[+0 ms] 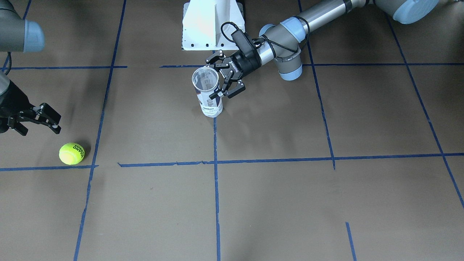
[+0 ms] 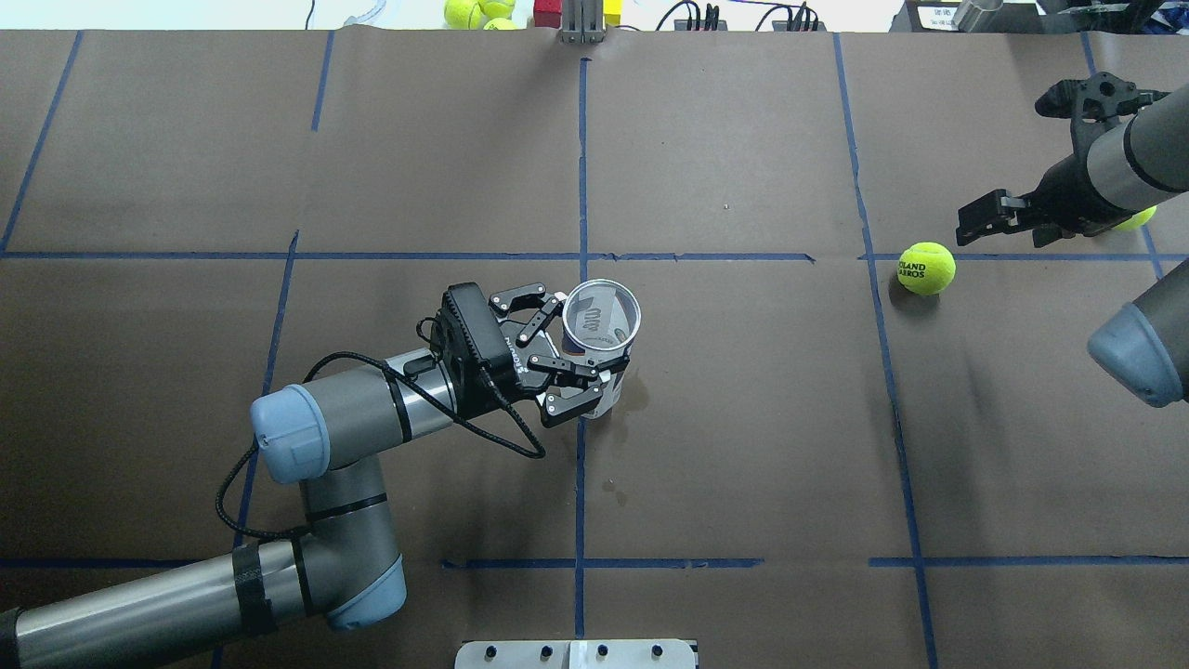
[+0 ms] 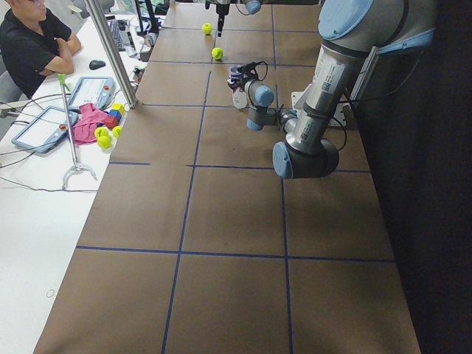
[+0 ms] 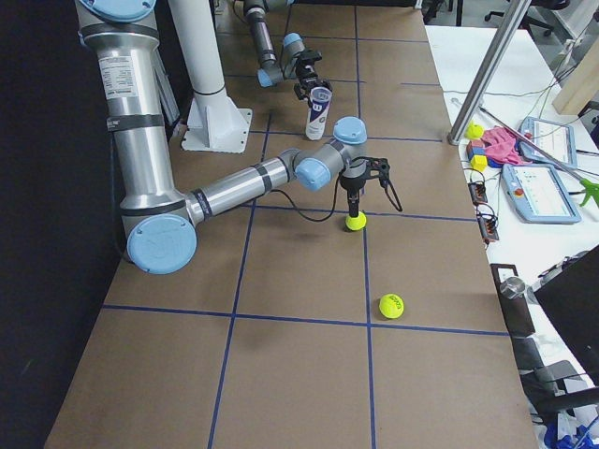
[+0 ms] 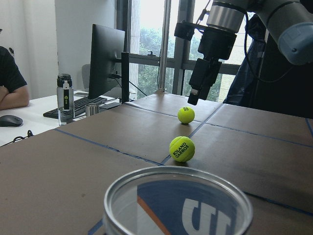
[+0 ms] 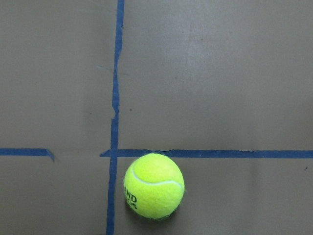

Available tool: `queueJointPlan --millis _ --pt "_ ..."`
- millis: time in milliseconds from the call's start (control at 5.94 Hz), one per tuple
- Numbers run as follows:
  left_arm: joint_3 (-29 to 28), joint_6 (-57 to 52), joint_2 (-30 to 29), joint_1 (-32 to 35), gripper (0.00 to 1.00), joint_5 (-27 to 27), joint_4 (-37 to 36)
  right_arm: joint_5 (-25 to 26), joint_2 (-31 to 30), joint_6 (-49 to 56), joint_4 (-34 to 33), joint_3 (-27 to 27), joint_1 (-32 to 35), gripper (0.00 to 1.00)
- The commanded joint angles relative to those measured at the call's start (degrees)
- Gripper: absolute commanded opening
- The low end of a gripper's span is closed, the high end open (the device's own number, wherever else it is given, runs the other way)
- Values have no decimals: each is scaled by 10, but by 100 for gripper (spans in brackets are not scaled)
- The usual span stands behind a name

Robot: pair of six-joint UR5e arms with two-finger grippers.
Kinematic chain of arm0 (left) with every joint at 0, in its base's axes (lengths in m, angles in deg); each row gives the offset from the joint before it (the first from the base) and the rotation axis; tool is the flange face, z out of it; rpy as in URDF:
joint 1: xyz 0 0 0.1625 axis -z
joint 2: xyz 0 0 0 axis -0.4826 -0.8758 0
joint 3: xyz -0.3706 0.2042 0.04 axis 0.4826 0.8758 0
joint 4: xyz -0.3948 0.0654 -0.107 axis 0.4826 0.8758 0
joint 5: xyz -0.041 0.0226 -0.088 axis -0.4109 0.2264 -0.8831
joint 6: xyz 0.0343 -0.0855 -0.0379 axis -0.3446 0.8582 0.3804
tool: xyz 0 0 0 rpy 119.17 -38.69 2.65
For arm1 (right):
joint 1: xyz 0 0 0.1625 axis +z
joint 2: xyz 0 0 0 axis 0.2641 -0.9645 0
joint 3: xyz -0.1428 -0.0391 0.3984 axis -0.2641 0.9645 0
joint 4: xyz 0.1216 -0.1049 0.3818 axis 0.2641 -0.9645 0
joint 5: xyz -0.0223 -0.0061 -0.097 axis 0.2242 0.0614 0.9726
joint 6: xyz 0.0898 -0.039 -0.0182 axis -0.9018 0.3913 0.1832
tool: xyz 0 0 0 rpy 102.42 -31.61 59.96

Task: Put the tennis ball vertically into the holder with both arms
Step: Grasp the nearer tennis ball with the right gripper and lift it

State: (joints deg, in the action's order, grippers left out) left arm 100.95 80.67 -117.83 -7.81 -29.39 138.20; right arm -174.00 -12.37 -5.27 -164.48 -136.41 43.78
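The holder [image 2: 608,311] stands upright at the table's middle, its open mouth up and its navy-and-white label [image 1: 210,105] facing the operators' side. My left gripper [image 2: 576,348] comes in from the side and is shut on the holder, one finger on each side. Its rim [image 5: 181,210] fills the bottom of the left wrist view. The tennis ball [image 2: 926,268] lies far to the right by a tape crossing and shows in the right wrist view [image 6: 154,185]. My right gripper [image 2: 1012,158] hangs open above the ball, pointing down, apart from it [image 4: 354,201].
A second tennis ball [image 2: 1138,219] lies farther right, partly under my right arm. The white robot base [image 1: 212,25] stands on the near side of the holder. More balls and blocks [image 2: 464,11] sit past the far edge. An operator [image 3: 29,44] sits at the side desk.
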Motion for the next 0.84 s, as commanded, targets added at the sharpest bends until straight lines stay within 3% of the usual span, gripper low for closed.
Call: queueJointPlan --millis 0,168,673 --pt "2 0 0 0 75 0 1 1 8 2 0 31 -19 99" --pt "3 0 0 0 75 0 1 2 58 4 0 87 -34 99" --pt "4 0 0 0 75 1 2 46 68 10 0 138 -70 98"
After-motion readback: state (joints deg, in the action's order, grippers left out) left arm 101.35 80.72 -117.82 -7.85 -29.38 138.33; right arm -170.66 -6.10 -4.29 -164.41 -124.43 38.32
